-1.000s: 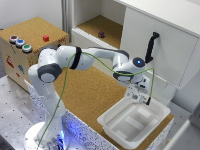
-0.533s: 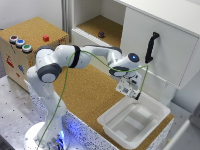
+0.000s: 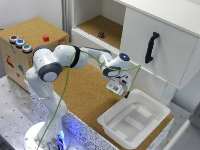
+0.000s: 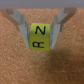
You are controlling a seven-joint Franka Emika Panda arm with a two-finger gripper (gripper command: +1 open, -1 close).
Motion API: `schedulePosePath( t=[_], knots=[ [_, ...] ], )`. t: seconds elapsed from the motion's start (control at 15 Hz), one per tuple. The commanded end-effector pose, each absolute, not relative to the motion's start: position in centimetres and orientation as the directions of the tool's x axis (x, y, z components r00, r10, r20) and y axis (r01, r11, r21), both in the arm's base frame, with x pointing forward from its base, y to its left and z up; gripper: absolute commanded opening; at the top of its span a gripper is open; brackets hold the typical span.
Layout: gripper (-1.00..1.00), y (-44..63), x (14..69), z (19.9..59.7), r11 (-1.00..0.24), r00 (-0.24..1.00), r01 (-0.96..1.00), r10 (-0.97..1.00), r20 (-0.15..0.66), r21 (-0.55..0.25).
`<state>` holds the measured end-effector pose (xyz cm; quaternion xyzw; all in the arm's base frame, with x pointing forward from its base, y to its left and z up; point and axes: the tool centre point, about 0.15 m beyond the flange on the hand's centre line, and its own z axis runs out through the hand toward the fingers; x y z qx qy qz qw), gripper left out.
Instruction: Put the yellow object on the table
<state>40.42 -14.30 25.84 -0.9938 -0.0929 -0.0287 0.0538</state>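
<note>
The yellow object [image 4: 40, 31] is a small yellow-green cube with black letters on its faces. My gripper [image 4: 41, 39] is shut on it, one finger [image 4: 21, 25] on each side. Beneath it lies the brown cork table [image 4: 15, 65], some way down; the cube does not touch it. In the exterior view the gripper [image 3: 119, 89] hangs low over the table [image 3: 85, 95], just to the exterior view's left of the white bin. The cube is too small to make out there.
A white plastic bin [image 3: 132, 119] stands on the table's corner at the exterior view's right. Behind is a white cabinet with a black door handle [image 3: 151, 47] and a dark purple object [image 3: 101, 34] on its shelf. A cork-topped box with buttons [image 3: 30, 40] stands at the left.
The gripper has moved from above the bin toward the exterior view's left, holding the cube, and now hangs over bare cork.
</note>
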Motion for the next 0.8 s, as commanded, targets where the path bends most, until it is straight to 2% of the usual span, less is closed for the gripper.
schedulePosePath(
  t=[0.0,0.2,0.27,0.4,0.53,0.73],
  knots=[
    [-1.0,-10.6,40.1,22.9,-0.995,0.99,0.079,0.084,0.11,0.053],
    [-1.0,-10.2,40.4,22.0,-0.995,0.989,0.071,0.079,0.121,0.068],
    [1.0,-10.0,40.7,22.6,-0.99,0.983,0.09,0.105,0.147,0.105],
    [1.0,-10.5,40.8,24.5,-0.99,0.975,0.095,0.113,0.189,0.102],
    [1.0,-11.2,40.8,25.6,-0.993,0.977,0.116,0.118,0.181,0.02],
    [1.0,-11.2,40.8,25.6,-0.993,0.977,0.116,0.118,0.181,0.02]
  ],
)
